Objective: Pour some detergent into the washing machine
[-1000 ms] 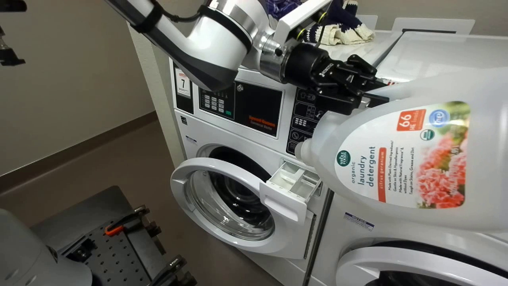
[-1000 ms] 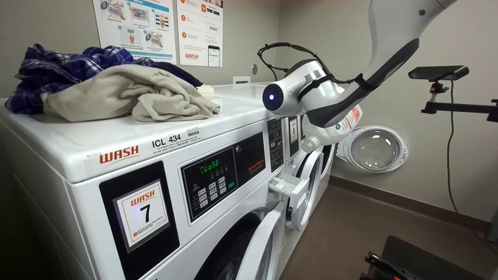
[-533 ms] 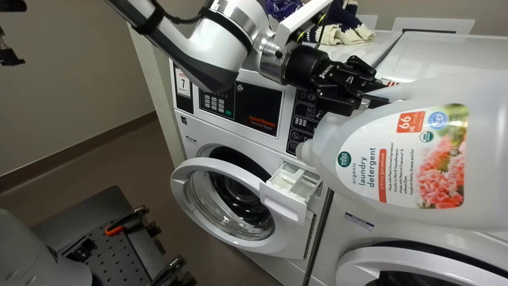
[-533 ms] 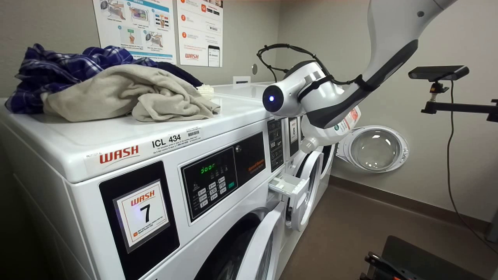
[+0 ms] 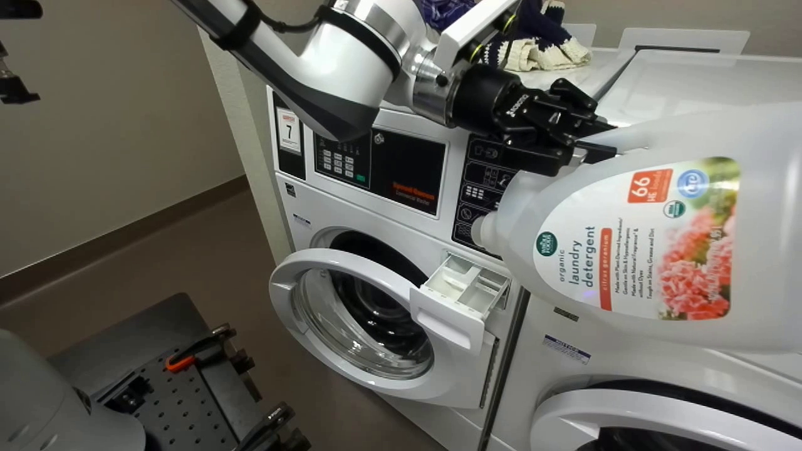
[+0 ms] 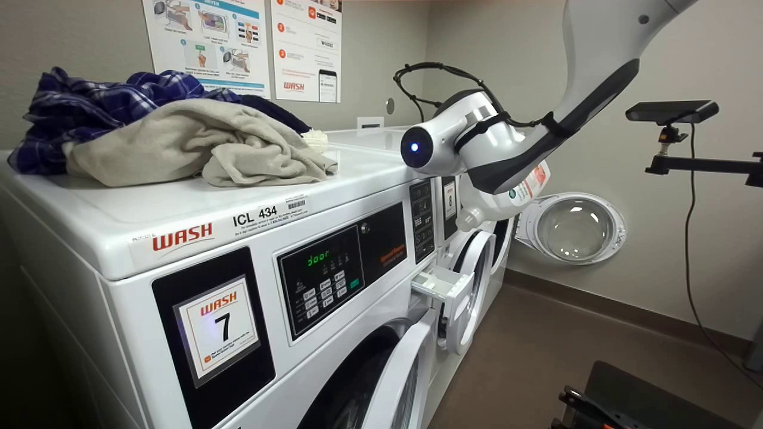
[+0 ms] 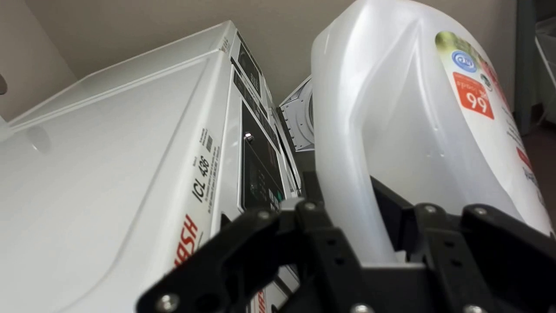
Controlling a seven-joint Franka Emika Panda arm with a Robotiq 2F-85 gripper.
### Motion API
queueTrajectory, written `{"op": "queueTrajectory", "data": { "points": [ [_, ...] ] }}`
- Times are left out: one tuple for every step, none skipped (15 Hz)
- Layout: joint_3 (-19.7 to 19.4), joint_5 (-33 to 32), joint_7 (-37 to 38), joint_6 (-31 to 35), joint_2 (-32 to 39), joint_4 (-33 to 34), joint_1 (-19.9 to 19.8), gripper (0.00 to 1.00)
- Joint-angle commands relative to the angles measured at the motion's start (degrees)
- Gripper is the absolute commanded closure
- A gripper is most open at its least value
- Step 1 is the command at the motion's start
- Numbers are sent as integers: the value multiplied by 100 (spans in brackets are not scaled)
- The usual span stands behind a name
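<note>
Fingers clamped on handle of large white plastic detergent bottle, sideways beyond them. Pre-pour, presumably; neck should be tipped over pulled-out white drawer of white front-loading washer, below fingers.

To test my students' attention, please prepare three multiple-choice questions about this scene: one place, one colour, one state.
1. Where is the detergent bottle? A) on the floor; B) in the gripper; C) inside the drum.
2. What colour is the lit display word? A) red; B) blue; C) green.
3. How does the detergent drawer stand? A) pulled out; B) pushed in; C) missing.

1 B: the gripper grasps its handle in the wrist view.
2 C: "door" glows green.
3 A: it juts from the washing machine.
</note>
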Motion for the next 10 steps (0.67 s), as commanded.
{"op": "queueTrajectory", "data": {
  "points": [
    [44,150,6,47,-205,275,-4,93],
    [54,284,9,64,-228,332,-2,93],
    [66,452,5,79,-257,399,-1,93],
    [75,614,12,98,-292,453,-2,93],
    [82,791,18,132,-367,479,-3,93],
    [86,944,56,156,-423,515,-2,93],
    [85,1155,65,195,-510,536,-6,93],
    [77,1349,107,226,-581,564,-8,93],
    [70,1602,166,251,-672,589,-11,93],
    [60,1867,224,264,-744,622,-13,93]
  ]
}}
